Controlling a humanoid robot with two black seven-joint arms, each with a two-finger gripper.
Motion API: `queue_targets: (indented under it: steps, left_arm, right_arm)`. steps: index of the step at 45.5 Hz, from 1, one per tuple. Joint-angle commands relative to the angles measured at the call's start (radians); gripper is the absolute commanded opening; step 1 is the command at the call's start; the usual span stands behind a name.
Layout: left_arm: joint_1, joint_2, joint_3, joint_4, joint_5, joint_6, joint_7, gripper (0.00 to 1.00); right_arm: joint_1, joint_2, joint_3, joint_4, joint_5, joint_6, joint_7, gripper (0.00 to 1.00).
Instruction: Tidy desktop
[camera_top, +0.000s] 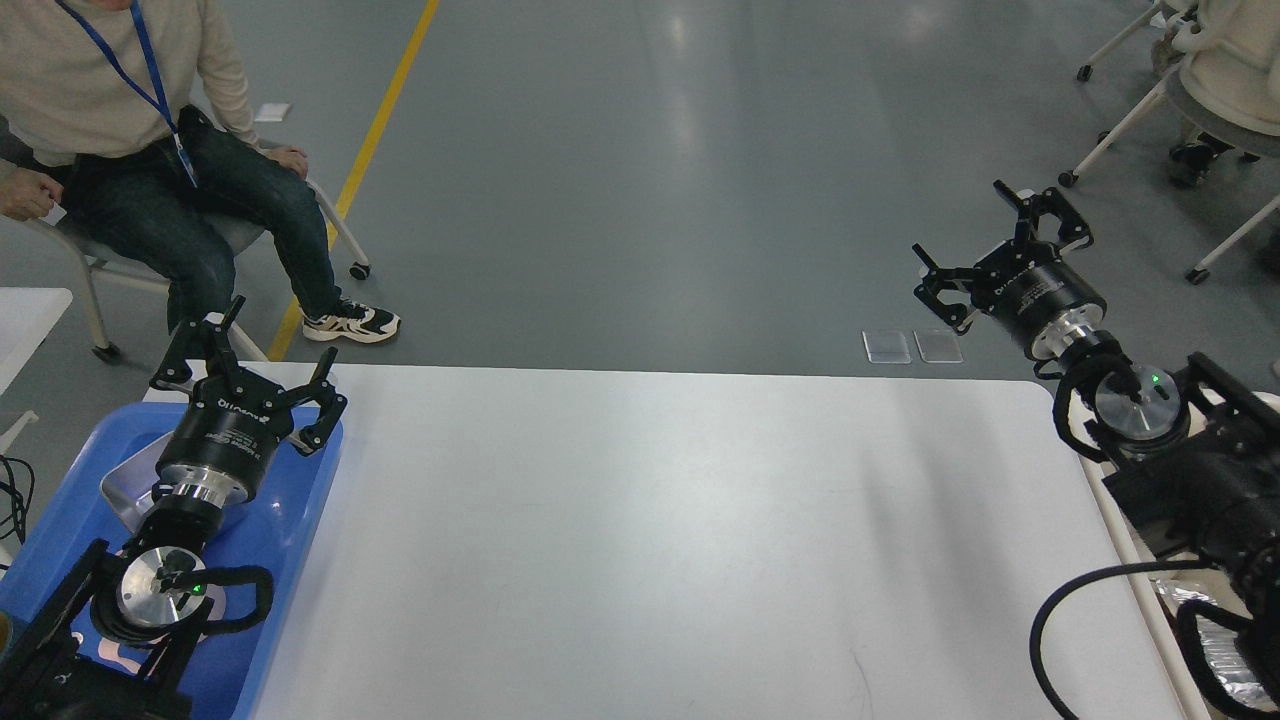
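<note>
Head view, left pincer (250, 372): spread wide, empty, raised above the far end of the blue tray (290, 540).
Head view, right pincer (995, 255): spread, empty, held out past the far right corner of the worktop, over the grey floor.
Head view, worktop (660, 540): large white top lying between the two pincers, nearer than both; bare across its visible middle.
Head view, blue tray: beneath and behind the left pincer, at the worktop's left edge; grey metal dish (125, 490) inside it, just below the pincer's wrist.
Head view, progress: seemingly near finished, judging by the cleared white surface and items already gathered in the tray; nothing visible left to collect from the middle.
Head view, remaining: perhaps only pulling both arms back.
Head view, hidden: tray's near contents masked by the left arm; only a pale scrap showing, kind unclear.
Head view, cut off: crinkled silvery material (1215, 650) beside the right arm at the picture's edge, on or off the worktop not clear.
Head view, beyond: two clear flat squares (912, 346) on the floor, below and left of the right pincer.
</note>
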Motion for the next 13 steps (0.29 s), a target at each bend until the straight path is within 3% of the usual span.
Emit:
queue_targets:
  steps: [1,6,13]
  left_arm:
    - [0.031,-0.004,-0.012,-0.017,-0.001,-0.008,0.0,0.97]
    - [0.051,-0.004,-0.02,-0.023,-0.001,-0.019,0.0,0.97]
    - [0.058,-0.009,-0.046,-0.023,-0.001,-0.045,0.0,0.97]
  right_arm:
    - [-0.225,-0.02,0.166,0.255,-0.007,-0.001,0.022,1.0]
    - [-0.381,-0.029,0.274,0.385,-0.019,0.003,0.022,1.0]
    - [-0.432,-0.083,0.283,0.396,-0.027,0.069,0.021,1.0]
